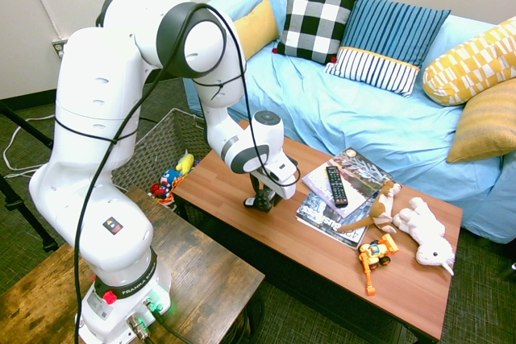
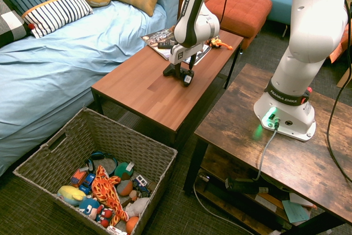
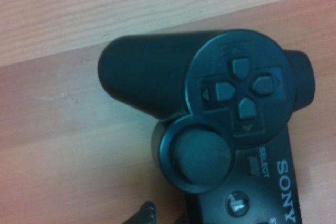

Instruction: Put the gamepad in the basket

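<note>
Gamepad (image 3: 220, 124): black, lying flat on the wooden tabletop (image 2: 143, 89), directly under the gripper (image 2: 178, 76). Gripper: pointing straight down, fingers spread apart on either side of the gamepad, not clamped on it. Basket (image 2: 55, 147): on the floor beside the tabletop's end, toys inside. Also on the tabletop: remote (image 1: 336, 185) on magazines (image 1: 343, 191), plush toys (image 1: 423, 231), toy digger (image 1: 375, 257).
</note>
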### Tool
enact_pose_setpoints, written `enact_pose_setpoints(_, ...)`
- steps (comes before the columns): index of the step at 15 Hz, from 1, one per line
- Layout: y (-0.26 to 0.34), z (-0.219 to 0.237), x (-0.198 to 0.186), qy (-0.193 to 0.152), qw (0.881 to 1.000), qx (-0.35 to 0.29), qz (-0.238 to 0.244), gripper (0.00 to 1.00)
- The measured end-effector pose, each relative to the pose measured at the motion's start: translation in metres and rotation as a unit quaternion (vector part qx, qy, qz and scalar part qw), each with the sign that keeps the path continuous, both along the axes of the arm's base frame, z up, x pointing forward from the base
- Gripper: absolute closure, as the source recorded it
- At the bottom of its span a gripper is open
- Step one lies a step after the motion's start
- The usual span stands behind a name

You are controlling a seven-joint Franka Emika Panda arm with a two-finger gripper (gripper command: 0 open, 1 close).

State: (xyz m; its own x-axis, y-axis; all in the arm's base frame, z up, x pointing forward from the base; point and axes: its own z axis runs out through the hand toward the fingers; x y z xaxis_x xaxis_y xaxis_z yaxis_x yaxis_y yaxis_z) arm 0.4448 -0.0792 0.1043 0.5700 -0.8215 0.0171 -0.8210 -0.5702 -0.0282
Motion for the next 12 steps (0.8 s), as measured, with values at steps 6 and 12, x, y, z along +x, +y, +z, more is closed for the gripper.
enact_pose_setpoints(6,-0.005,-0.009,0.008,-0.003,1.000,0.006,-0.006,1.00)
enact_pose_setpoints(12,0.004,-0.017,0.012,0.000,1.000,0.011,0.001,1.00)
